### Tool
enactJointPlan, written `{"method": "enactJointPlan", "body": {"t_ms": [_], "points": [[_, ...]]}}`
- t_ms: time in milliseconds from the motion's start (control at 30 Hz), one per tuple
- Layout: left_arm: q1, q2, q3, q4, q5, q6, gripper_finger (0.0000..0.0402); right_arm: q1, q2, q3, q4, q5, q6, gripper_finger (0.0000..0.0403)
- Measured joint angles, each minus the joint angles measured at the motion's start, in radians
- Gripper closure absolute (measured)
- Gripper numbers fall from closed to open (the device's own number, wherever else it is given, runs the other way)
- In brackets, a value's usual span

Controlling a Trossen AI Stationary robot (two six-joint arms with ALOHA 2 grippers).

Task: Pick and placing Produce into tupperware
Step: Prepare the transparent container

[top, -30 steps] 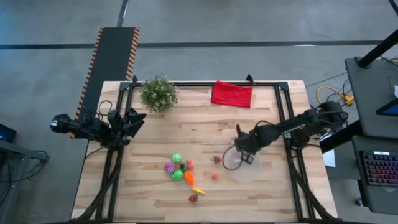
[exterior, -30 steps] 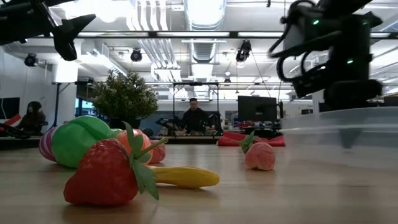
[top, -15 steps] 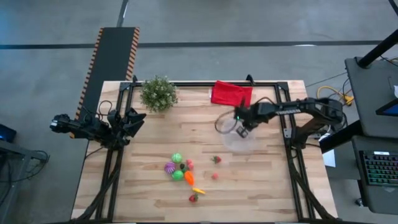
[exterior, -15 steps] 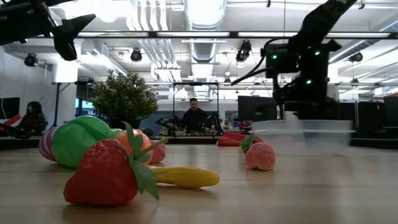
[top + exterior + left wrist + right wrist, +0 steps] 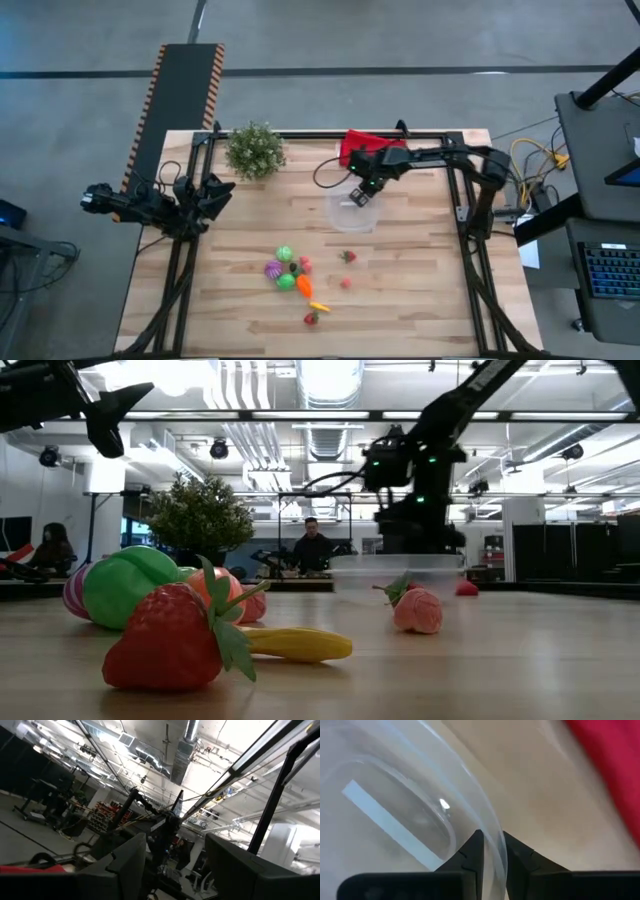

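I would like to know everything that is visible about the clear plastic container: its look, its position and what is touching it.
The tupperware is a small round container of clear plastic with a whitish translucent rim; a pale rectangular strip shows on its base. It looks empty. The right gripper is shut on its rim, one finger inside the wall and one outside. The container is at the far middle of the table, just in front of the red cloth. In the low view it appears slightly above the tabletop. The produce lies apart, nearer the front.

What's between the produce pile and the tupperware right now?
Nothing visible but bare table. The right gripper holds the tupperware by its rim, near the red cloth; the produce lies nearer the front edge, two small red pieces closest.
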Motion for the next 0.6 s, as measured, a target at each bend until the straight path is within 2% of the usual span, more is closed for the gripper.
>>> {"method": "enactJointPlan", "body": {"t_ms": [133,300,600], "points": [[0.000,0.000,0.000,-0.001,0.001,-0.020,0.0210,0.018,0.092,0.126,-0.007,-0.016,0.002,0.0356],[0.000,0.002,0.000,-0.002,0.001,-0.020,0.0210,0.033,0.149,0.249,-0.059,-0.023,-0.013,0.0356],[0.000,0.006,0.000,-0.005,0.001,-0.019,0.0210,0.072,0.126,0.244,-0.098,-0.019,0.014,0.0355]]}}
